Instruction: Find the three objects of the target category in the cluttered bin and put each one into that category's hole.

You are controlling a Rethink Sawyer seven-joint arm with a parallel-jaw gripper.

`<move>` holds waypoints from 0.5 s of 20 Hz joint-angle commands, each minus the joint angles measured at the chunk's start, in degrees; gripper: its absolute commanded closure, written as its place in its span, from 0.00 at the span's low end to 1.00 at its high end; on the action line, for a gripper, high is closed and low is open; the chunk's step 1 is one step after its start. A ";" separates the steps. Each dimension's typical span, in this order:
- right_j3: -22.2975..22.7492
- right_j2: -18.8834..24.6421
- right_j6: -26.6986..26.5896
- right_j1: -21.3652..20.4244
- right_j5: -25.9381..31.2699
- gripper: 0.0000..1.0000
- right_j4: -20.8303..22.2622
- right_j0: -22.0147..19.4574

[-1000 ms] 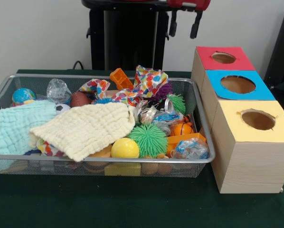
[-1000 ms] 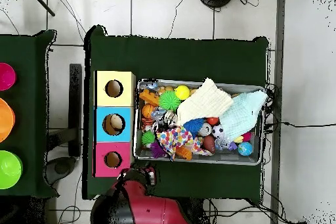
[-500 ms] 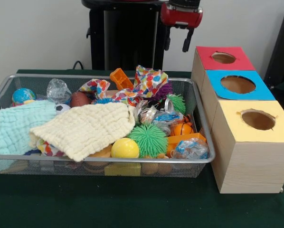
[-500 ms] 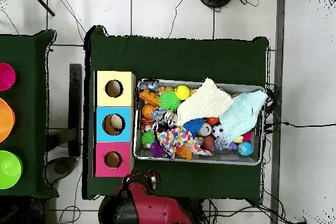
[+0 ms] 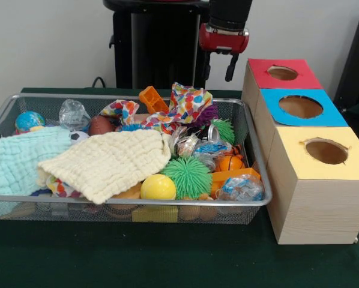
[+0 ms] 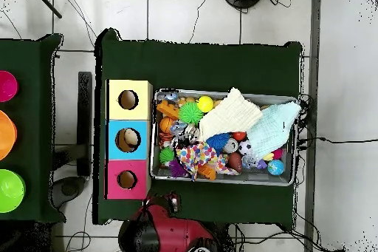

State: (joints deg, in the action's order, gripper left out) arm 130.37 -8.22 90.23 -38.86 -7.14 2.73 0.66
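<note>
Currently your gripper [image 5: 218,65] hangs just past the wire bin's [image 5: 259,174] far rim, fingers spread, holding nothing. You have film wads in the bin: one far left [image 5: 73,113], one front right [image 5: 241,188]. Blue-faced hole [image 5: 300,106] sits right of the bin.

The red and black arm [image 5: 227,21] hangs down from above. Its gripper [image 5: 218,65] points downward, empty, with the two fingers [image 5: 230,67] spread apart.

Claw [image 6: 171,203] sits off the wire bin [image 6: 225,180], over green counter [image 6: 199,68]. Blue-faced hole [image 6: 128,140] lies beyond it, leftward, among 3 boxes.
</note>
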 commanded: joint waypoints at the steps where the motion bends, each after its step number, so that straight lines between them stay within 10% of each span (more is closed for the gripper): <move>1: -1.07 5.02 13.52 6.75 -5.28 0.00 -0.23 -1.30; 10: -6.54 6.25 15.81 14.35 -7.45 0.00 -5.06 0.23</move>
State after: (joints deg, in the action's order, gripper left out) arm 130.31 -8.05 90.31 -31.46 -8.81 2.13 0.98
